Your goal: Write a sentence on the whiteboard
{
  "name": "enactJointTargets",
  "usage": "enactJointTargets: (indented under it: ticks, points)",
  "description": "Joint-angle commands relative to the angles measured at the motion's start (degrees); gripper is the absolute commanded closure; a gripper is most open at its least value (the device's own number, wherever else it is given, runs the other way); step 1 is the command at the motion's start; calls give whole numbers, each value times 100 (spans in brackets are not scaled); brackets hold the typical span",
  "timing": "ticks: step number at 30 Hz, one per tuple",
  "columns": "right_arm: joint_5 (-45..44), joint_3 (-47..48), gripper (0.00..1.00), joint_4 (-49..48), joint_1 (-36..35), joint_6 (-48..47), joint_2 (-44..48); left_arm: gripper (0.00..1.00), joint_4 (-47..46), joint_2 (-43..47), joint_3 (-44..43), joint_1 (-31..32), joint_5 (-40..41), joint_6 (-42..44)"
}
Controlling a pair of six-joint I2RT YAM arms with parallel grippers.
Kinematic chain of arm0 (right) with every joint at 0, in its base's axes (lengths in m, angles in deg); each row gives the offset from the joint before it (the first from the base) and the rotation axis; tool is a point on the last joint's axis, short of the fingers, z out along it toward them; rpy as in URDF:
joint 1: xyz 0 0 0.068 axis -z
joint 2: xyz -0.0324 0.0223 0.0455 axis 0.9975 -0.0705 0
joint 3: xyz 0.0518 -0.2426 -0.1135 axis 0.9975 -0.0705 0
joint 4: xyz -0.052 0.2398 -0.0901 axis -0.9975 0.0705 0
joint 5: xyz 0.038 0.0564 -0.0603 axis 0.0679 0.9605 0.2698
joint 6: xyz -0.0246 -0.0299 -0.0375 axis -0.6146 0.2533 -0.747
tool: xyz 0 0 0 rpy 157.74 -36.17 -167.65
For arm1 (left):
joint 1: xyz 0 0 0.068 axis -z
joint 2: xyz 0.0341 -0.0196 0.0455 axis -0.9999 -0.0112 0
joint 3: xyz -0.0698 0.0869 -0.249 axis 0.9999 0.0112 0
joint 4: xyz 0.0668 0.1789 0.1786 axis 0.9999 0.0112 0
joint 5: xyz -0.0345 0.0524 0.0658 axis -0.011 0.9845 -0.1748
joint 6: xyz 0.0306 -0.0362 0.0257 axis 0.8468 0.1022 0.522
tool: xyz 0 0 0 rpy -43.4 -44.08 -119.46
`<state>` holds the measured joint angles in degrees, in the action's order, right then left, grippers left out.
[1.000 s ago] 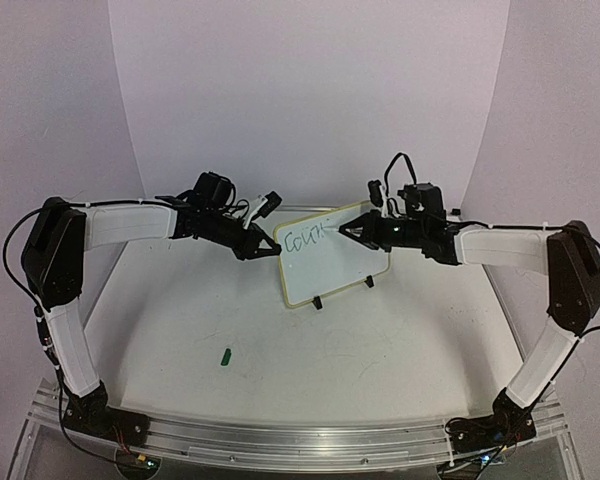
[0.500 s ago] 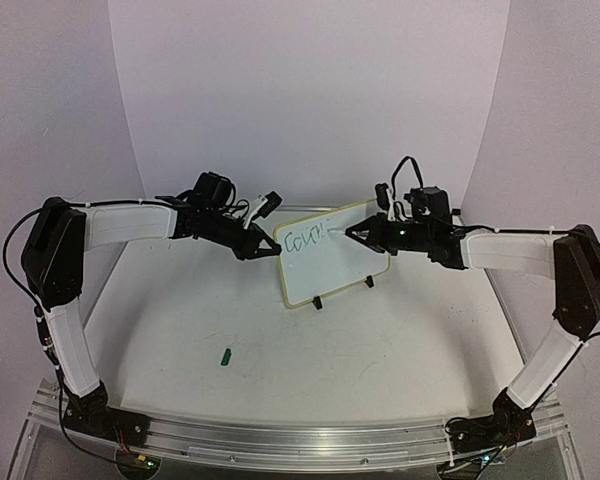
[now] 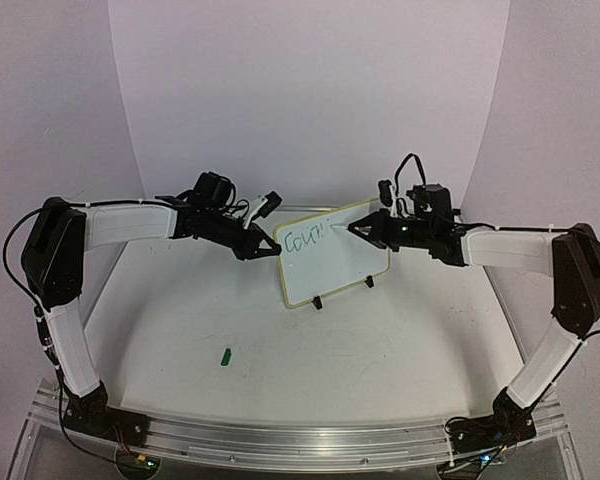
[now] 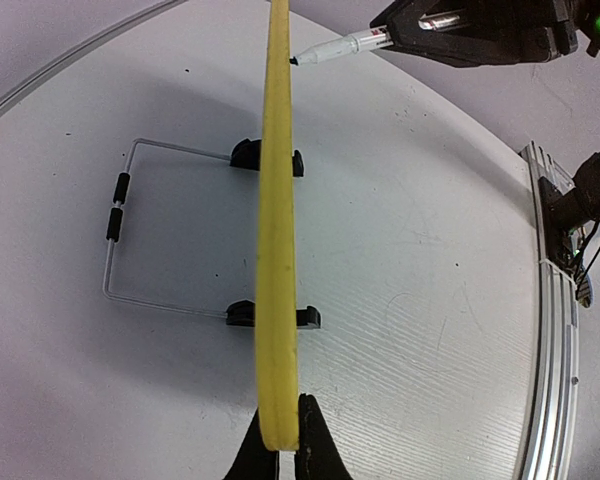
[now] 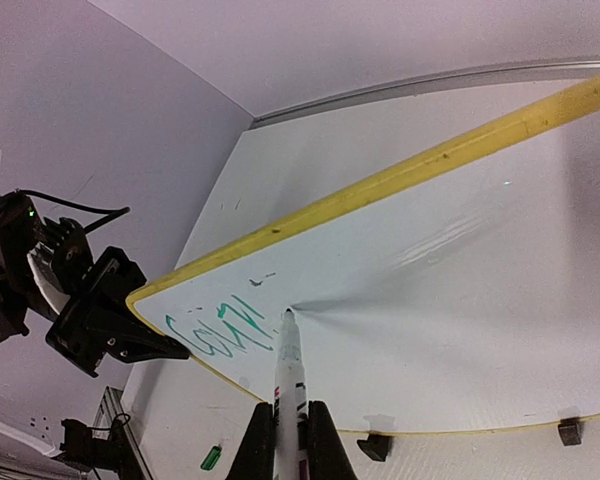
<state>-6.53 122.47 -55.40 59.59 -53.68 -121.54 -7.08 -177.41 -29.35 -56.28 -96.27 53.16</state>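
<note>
Progress: early – only the opening letters of the sentence (image 3: 308, 238) are down, a short slanted green run in the upper left corner of the whiteboard (image 3: 335, 265). It reads roughly "cour"; the last strokes are too small to make out.
Whiteboard place: upright on its black feet, mid-table toward the far side, its writing face turned to the near right.
Left gripper (image 3: 276, 249): closed on the whiteboard's left edge, with the yellow rim pinched between its fingers. I judge it is steadying the whiteboard.
Right gripper (image 3: 365, 230): closed around a marker (image 5: 288, 360) that points left at the writing face. The tip sits just right of the last letter and appears to touch the surface.
Left to do: the rest of the first word, the other words and the whole second line. Most of the white face is bare.
Loose item: a small green cap (image 3: 225, 354) lies on the table (image 3: 180, 310) at the near left, well apart from the whiteboard – probably the marker's.
Stage, as judged: mid-stroke in the first word, with far more ahead than done.
</note>
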Motion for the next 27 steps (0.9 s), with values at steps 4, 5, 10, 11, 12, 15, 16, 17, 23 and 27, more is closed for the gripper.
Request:
enactJointTargets:
  ticks: [4,5,10,11,12,15,16,17,23,27]
  points:
    - [199,344,100,-262,33,-32,-206,100,117,-79,-155,49,40,102]
    - [211,344,100,-262,34,-34,-219,100,116,-84,-155,49,40,104]
    - [386,306,100,-254,35,-87,-294,100,109,-86,-154,49,40,98]
    - [399,290,100,-253,37,-88,-297,100,104,-93,-155,49,40,99]
    - [404,260,100,-242,37,-98,-309,100,108,-94,-154,53,31,97]
    - [395,186,100,-177,31,-143,-338,100,109,-102,-152,49,29,97]
    - [389,157,100,-164,40,-148,-346,100,109,-104,-154,46,31,97]
    - [372,123,100,-155,40,-149,-344,100,109,-104,-155,48,32,96]
    - [161,65,100,-114,38,-159,-239,100,109,-102,-155,58,28,98]
    - [110,130,100,-57,37,-161,-206,100,116,-104,-161,58,24,97]
